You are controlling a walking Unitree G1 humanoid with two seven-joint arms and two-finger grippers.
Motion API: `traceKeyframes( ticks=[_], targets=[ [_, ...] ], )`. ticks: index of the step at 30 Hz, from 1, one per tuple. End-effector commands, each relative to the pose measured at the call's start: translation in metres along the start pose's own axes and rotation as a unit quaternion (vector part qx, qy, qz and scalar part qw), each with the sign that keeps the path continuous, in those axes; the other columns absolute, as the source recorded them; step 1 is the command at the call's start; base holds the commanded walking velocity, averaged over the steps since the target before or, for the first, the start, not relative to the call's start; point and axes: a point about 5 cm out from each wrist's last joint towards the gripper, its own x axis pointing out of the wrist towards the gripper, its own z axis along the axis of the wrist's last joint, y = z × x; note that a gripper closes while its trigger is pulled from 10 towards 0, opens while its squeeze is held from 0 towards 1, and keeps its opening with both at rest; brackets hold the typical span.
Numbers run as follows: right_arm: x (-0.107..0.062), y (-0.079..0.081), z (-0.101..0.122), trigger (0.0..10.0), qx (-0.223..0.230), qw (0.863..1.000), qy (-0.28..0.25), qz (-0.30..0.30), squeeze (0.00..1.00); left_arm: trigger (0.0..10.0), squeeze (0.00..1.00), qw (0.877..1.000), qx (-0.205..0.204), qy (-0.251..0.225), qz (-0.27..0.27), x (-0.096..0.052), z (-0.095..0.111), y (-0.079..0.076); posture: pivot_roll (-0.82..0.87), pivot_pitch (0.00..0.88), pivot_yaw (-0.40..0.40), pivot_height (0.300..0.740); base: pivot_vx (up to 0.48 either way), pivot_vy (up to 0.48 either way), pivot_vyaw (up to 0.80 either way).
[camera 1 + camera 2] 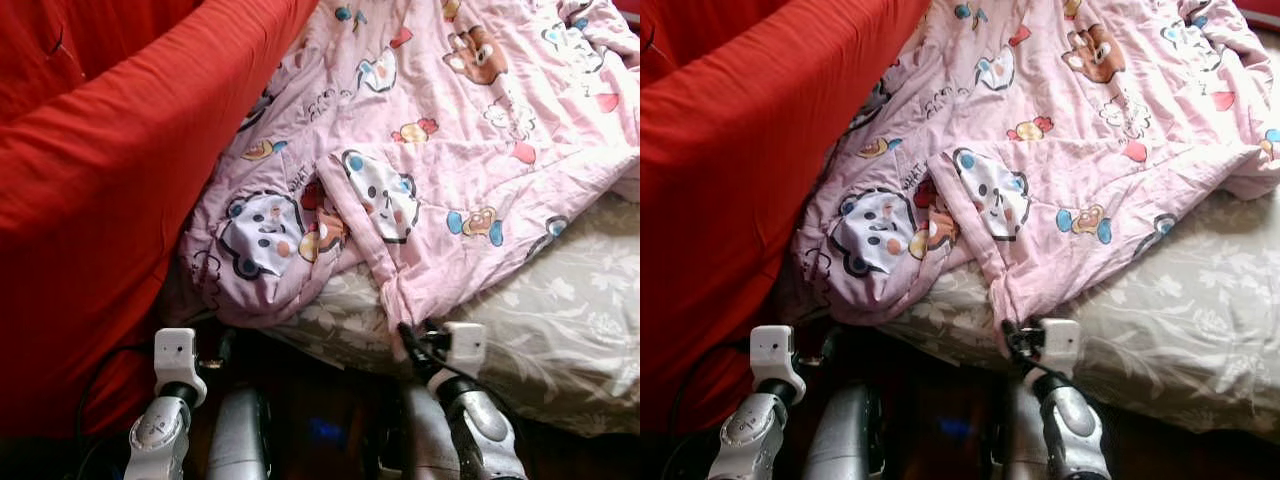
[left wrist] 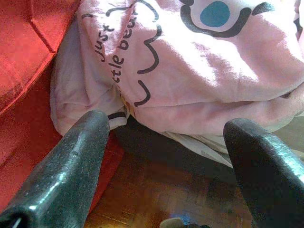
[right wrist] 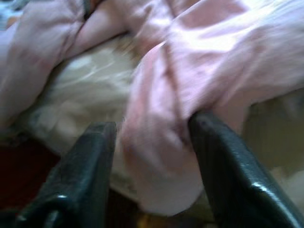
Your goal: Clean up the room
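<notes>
Head view: red sofa (image 1: 100, 170) left | pink quilt (image 1: 450, 150) on bed (image 1: 580, 340)

Red cover (image 1: 110, 180) is draping down on the left, its edge touching the bed. Floral grey sheet (image 1: 580, 330) is lying across the mattress on the right. Dark wooden floor (image 2: 156, 194) is showing below.

A bedroom in a lived-in home — a pink cartoon-print quilt (image 1: 440, 130) lies rumpled across a mattress dressed in a pale floral sheet (image 1: 570, 330), its corner hanging over the edge. A red padded cover (image 1: 90, 190) rises alongside the bed, with dark wooden flooring (image 2: 161, 190) below.
</notes>
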Motion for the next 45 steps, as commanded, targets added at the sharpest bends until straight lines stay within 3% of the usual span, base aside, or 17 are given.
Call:
traceKeyframes(
  ticks=[1, 13, 22, 23, 24, 25, 35, 44, 45],
  targets=[
    [-0.006, -0.002, -0.008, 10.0, 0.001, 1.0, 0.017, -0.002, 1.0, 10.0, 0.0, 1.0, 0.0, 0.016, 0.011, -0.008, -0.01, 0.006, 0.07, 0.263, -0.004, 0.61, 0.0, 0.0, 0.0],
    [-0.007, -0.008, -0.011, 10.0, 0.011, 0.999, 0.03, -0.026, 1.0, 10.0, 0.0, 1.0, 0.001, 0.021, 0.008, -0.011, -0.013, 0.006, 0.07, 0.276, -0.003, 0.61, 0.0, 0.0, 0.0],
    [-0.004, -0.004, -0.011, 10.0, -0.009, 0.999, 0.046, -0.026, 1.0, 10.0, 0.0, 1.0, 0.001, 0.022, 0.01, -0.013, -0.014, 0.006, 0.07, 0.276, -0.008, 0.61, 0.0, 0.0, 0.0],
    [-0.004, -0.006, -0.014, 10.0, -0.01, 0.998, 0.055, -0.037, 0.52, 10.0, 0.0, 1.0, 0.001, 0.022, 0.009, -0.013, -0.015, 0.005, 0.07, 0.275, -0.008, 0.61, 0.0, 0.0, 0.0],
    [-0.004, -0.007, -0.015, 10.0, -0.007, 0.997, 0.059, -0.042, 0.52, 10.0, 0.0, 1.0, 0.001, 0.022, 0.008, -0.013, -0.015, 0.005, 0.07, 0.274, -0.008, 0.61, 0.0, 0.0, 0.0],
    [-0.005, -0.009, -0.016, 10.0, -0.001, 0.997, 0.065, -0.05, 0.0, 10.0, 0.0, 1.0, 0.0, 0.022, 0.008, -0.013, -0.015, 0.004, 0.07, 0.274, -0.009, 0.61, 0.0, 0.0, 0.0],
    [0.003, -0.011, -0.018, 10.0, -0.027, 0.992, 0.11, -0.052, 0.0, 10.0, 0.0, 1.0, 0.001, 0.022, 0.002, -0.017, -0.018, 0.001, 0.08, 0.283, -0.007, 0.61, 0.0, 0.0, 0.0],
    [0.007, -0.012, -0.02, 10.0, -0.044, 0.986, 0.136, -0.089, 0.0, 10.0, 0.0, 1.0, 0.0, 0.022, 0.006, -0.024, -0.021, 0.0, 0.09, 0.3, -0.019, 0.61, 0.0, 0.0, 0.0],
    [0.007, -0.013, -0.02, 8.6, -0.046, 0.984, 0.141, -0.098, 0.0, 10.0, 0.0, 1.0, -0.001, 0.022, 0.007, -0.025, -0.021, 0.0, 0.1, 0.304, -0.021, 0.61, 0.0, 0.0, 0.0]
  ],
)
